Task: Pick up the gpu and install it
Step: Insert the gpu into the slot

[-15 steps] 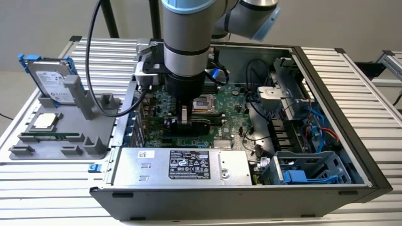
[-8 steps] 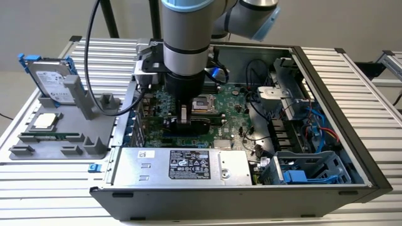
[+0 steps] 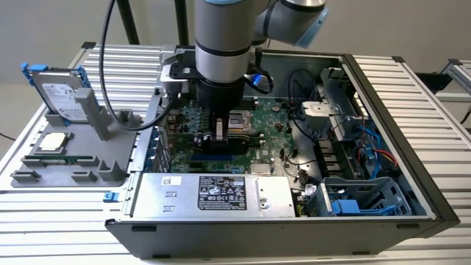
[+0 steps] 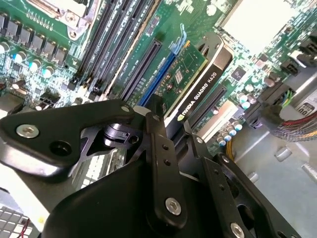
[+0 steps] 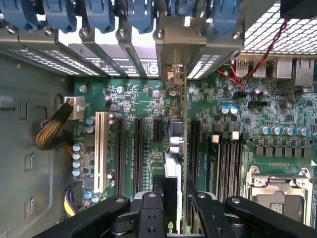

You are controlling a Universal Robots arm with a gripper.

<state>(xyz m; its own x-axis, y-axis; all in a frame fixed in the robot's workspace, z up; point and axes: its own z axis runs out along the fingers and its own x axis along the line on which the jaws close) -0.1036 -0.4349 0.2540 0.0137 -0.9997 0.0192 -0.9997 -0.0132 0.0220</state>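
While clenched on the gpu [image 4: 195, 82], the gripper [image 3: 220, 139] inside the computer case [image 3: 412, 182], card edge-down over the motherboard [image 5: 148, 106] slots.

gpu [image 4: 198, 74]: matt black plastic shroud, green board. pincer [image 4: 171, 131]: smooth black metal links. Ribbed bare-metal surface [image 3: 434, 99]; glossy PSU [image 3: 213, 193].

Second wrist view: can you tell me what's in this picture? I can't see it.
The robot's black hand grips the gpu on edge, down among the long slots of a green motherboard. Bundled cables lie off to one side.
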